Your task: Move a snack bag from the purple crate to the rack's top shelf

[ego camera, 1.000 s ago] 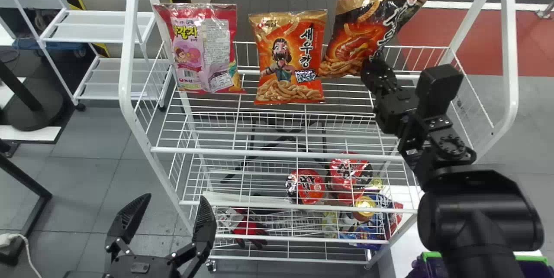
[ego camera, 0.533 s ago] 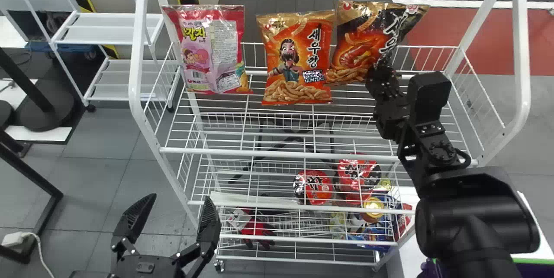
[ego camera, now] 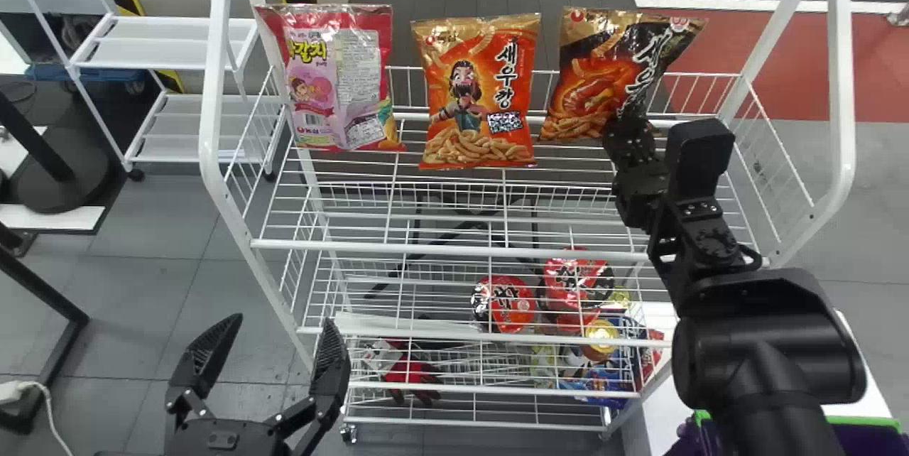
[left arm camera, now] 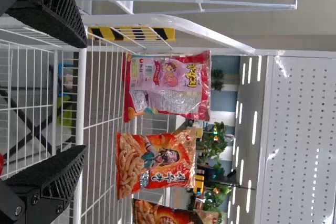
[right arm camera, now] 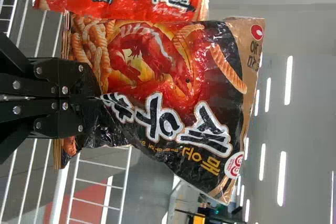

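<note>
So in the head view we're holding the black snack bag [ego camera: 603, 76] over the rack's top shelf [ego camera: 454, 251] with our right gripper [ego camera: 628, 122], tilting it a bit beside the orange bag [ego camera: 479, 90]; can't tell if it's touching the wires. The pink bag [ego camera: 337, 79] is sitting farther left. In the left wrist view, our left gripper [ego camera: 282, 319] is hanging with its jaws wide open. In the right wrist view, our jaws are pinching the black bag near its bottom.
</note>
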